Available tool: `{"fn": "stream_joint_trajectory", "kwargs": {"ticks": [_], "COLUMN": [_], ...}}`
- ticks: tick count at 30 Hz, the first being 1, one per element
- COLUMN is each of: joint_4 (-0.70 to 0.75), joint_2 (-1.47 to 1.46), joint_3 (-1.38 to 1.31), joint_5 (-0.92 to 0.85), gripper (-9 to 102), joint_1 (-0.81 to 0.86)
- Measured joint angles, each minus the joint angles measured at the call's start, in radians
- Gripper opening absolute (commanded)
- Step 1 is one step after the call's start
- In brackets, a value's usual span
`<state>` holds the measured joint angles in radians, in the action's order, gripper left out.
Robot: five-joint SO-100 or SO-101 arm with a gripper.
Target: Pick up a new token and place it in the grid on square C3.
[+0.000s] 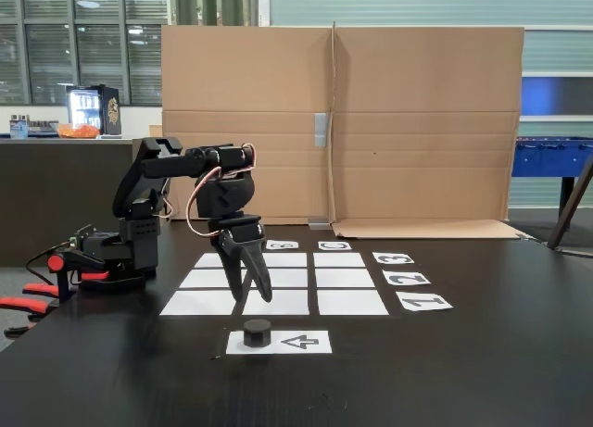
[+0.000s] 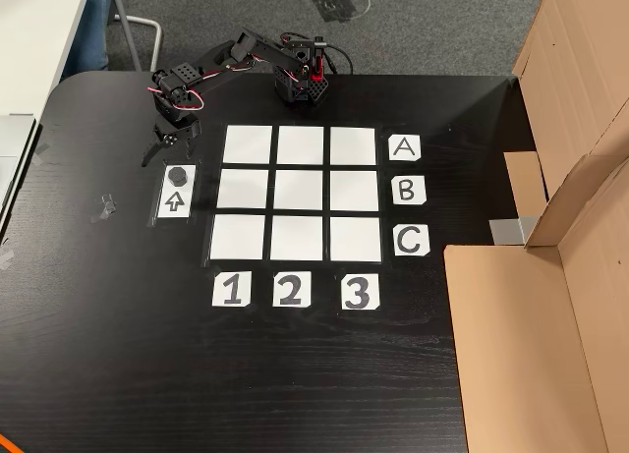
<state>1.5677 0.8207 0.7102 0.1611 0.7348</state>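
Your black two-finger pincer hangs open and empty near the desk's left edge in the top-down fixed view. The small black hexagonal token sits just below it on the white arrow sheet, untouched. Further right, the white nine-square paper grid has its corner square C3 bare.

- token: matt black plastic
- grid: smooth white paper squares
- table: dark wood-grain top with a slight sheen
- screen: matt brown corrugated cardboard
- gripper: matt black plastic
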Motion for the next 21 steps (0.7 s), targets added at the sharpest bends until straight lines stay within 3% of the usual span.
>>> {"fn": "stream_joint_trajectory", "kwargs": {"ticks": [21], "joint_4": [0.011], "joint_2": [-0.206], "joint_3": [-0.169], "joint_5": [0.025], "gripper": [49], "joint_1": [-0.02]}}
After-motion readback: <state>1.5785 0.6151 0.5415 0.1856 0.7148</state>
